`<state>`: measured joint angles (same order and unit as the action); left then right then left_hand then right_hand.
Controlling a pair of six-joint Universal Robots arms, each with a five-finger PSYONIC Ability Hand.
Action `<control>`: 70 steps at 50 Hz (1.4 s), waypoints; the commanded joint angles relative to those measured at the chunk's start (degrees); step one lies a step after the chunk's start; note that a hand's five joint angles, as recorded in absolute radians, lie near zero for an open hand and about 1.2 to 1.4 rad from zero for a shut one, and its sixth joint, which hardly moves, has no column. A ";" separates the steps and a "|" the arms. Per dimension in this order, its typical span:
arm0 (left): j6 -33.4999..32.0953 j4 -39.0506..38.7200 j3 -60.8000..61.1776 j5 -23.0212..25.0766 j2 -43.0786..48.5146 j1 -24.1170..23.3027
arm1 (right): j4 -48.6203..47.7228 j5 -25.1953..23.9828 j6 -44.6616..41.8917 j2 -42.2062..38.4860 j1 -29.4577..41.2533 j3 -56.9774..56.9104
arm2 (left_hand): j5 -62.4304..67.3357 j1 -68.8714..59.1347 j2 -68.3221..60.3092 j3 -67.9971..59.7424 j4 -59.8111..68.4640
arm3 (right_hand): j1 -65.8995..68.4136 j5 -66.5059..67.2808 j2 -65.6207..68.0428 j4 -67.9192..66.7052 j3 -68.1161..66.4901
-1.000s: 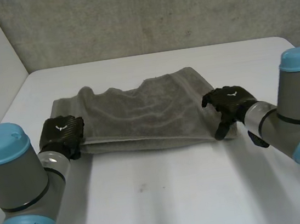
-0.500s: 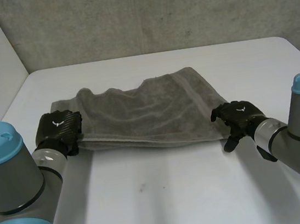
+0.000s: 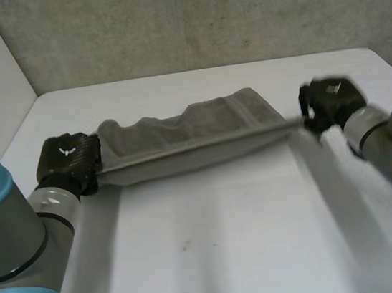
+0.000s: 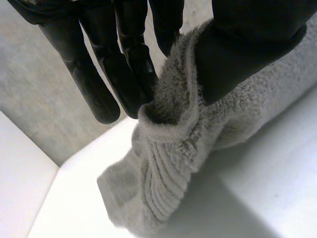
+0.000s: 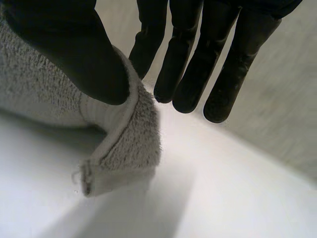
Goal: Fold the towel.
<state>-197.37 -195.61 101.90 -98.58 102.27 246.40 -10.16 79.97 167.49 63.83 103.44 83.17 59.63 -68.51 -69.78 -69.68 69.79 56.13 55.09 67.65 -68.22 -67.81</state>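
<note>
Your towel (image 3: pixel 194 136) is stretched between the two hands. The edge they hold is taut and raised, and the rest sags beyond them onto the bench (image 3: pixel 230 243). Your left hand (image 3: pixel 68 160) pinches one corner between thumb and fingers, and your right hand (image 3: pixel 331 100) pinches the other the same way. My judgement is that you should hold that edge level, carry both corners forward together, and lay them squarely on the far edge before letting go.

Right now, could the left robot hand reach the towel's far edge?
Probably not freely: the left robot hand is pinching one towel corner, the right robot hand the other. Nothing else blocks the way.
</note>
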 commanded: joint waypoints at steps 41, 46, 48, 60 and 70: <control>-8.82 -0.74 -59.45 2.60 13.66 2.24 | -12.78 11.53 -33.63 0.69 7.47 -37.82 | 10.37 -11.49 -10.22 -10.32 10.21 | 23.87 14.91 12.35 -11.78 -12.19; -7.51 -2.14 -49.63 1.72 9.53 2.33 | -11.82 10.74 -33.02 2.79 7.91 -31.96 | 10.37 -11.49 -10.22 -10.32 10.21 | 23.87 14.91 12.35 -11.78 -12.19; -7.51 -2.14 -46.21 1.72 9.00 2.42 | -11.29 10.21 -32.75 3.58 7.91 -29.24 | 10.37 -11.49 -10.22 -10.32 10.21 | 23.87 14.91 12.35 -11.78 -12.19; -7.42 -5.47 -16.93 2.34 14.95 2.51 | -0.93 6.25 -28.89 0.17 6.77 -6.56 | 10.37 -11.49 -10.22 -10.32 10.21 | 23.87 14.91 12.35 -11.78 -12.19; -7.33 -5.31 -5.76 1.90 21.21 2.42 | 3.13 6.34 -28.01 -5.03 6.60 2.43 | 10.37 -11.49 -10.22 -10.32 10.21 | 23.87 14.91 12.35 -11.78 -12.19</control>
<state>-204.68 -201.22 90.09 -96.44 120.38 248.91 -9.05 86.10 139.39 61.51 110.16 80.99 59.64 -68.86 -69.79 -69.71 69.80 56.14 56.66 67.66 -68.42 -68.03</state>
